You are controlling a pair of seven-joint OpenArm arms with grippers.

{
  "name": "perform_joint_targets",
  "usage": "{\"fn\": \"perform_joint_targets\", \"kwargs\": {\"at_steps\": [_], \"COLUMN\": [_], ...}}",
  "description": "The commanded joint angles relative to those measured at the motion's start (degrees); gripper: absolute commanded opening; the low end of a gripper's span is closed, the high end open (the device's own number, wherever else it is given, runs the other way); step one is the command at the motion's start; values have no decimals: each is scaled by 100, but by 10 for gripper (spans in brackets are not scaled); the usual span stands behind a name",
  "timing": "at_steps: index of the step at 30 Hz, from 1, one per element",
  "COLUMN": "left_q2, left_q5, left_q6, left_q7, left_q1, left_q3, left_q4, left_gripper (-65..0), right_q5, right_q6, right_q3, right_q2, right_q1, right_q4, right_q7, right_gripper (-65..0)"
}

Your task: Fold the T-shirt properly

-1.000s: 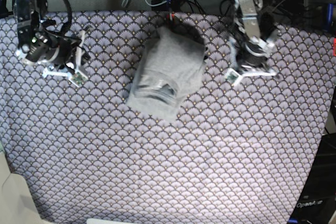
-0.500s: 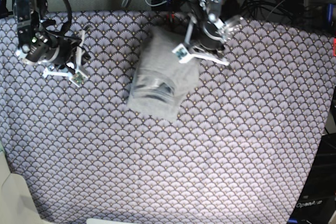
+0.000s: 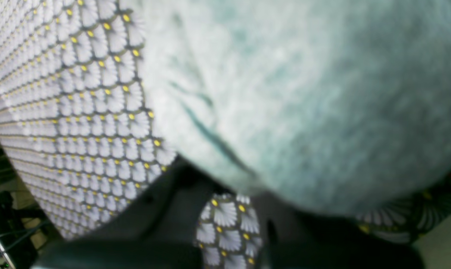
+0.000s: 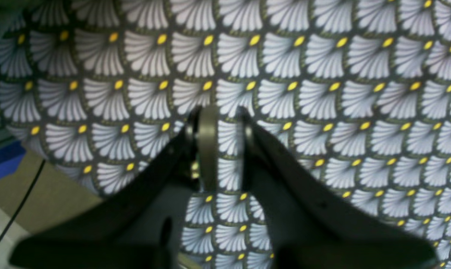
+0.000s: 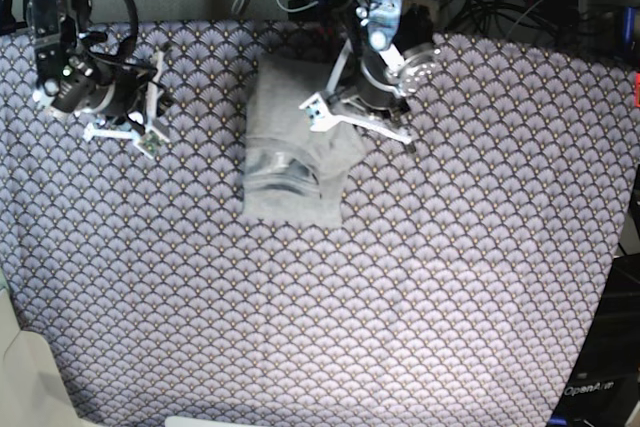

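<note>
In my left wrist view the T-shirt point(image 3: 292, 97) fills most of what I see, a soft, blurred grey mass lying on the tablecloth point(image 3: 72, 112), and it is so close that it hides the tips of my left gripper point(image 3: 244, 194); I think the fingers point(image 3: 165, 209) are clenched together with their ends pressed against or just under the cloth's edge, but I cannot tell from here whether any fabric is pinched between them. In my right wrist view I see only the fan-patterned tablecloth point(image 4: 322, 74) beneath my right gripper point(image 4: 223, 123), whose two dark fingers point(image 4: 207, 142) stand a little apart with a narrow gap between them and nothing in it. In the base view the T-shirt point(image 5: 285, 152) lies folded into a compact, roughly rectangular bundle near the far middle of the tablecloth point(image 5: 400, 307), a little crooked, with a darker rolled band showing across its lower half. My left gripper point(image 5: 318, 112) is raised above the table at the shirt's upper right side, with the arm slanting in from the far edge. My right gripper point(image 5: 152, 112) hangs over bare tablecloth well apart from the shirt, near the far corner.
</note>
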State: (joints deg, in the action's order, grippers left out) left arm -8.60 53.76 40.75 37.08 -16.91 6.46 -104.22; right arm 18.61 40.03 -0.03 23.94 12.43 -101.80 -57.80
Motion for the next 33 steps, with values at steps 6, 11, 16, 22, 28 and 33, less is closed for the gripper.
{"fn": "perform_joint_targets", "kwargs": {"at_steps": [6, 11, 16, 22, 28, 33], "left_q2": [117, 530, 566, 530, 504, 21], "left_q5": [-9, -26, -536, -941, -1037, -941], "left_q6": [-75, -75, -75, -75, -75, -75], "left_q7": [-38, -46, -293, -460, -671, -1348], "left_q1": [-63, -142, -142, -160, -863, -1619], "left_q3": [-404, -1125, -2927, -4598, -4879, -4685], "left_q4": [-782, -940, -940, -923, -879, -879], "left_gripper": [-650, -650, -650, -650, -650, -650], "right_q5": [51, 51, 51, 51, 42, -397], "right_q6": [-3, -3, -3, -3, -3, -3], "right_q3": [60, 438, 1159, 1854, 2548, 2979], "right_q2": [89, 89, 98, 124, -113, -456], "right_q1": [-60, -25, 661, 1979, 3122, 3694], "right_q4": [-119, -119, -330, -989, -963, -761], "right_q7": [70, 70, 378, 993, 1723, 2066], "right_gripper": [-586, -624, -650, -650, -650, -650]}}
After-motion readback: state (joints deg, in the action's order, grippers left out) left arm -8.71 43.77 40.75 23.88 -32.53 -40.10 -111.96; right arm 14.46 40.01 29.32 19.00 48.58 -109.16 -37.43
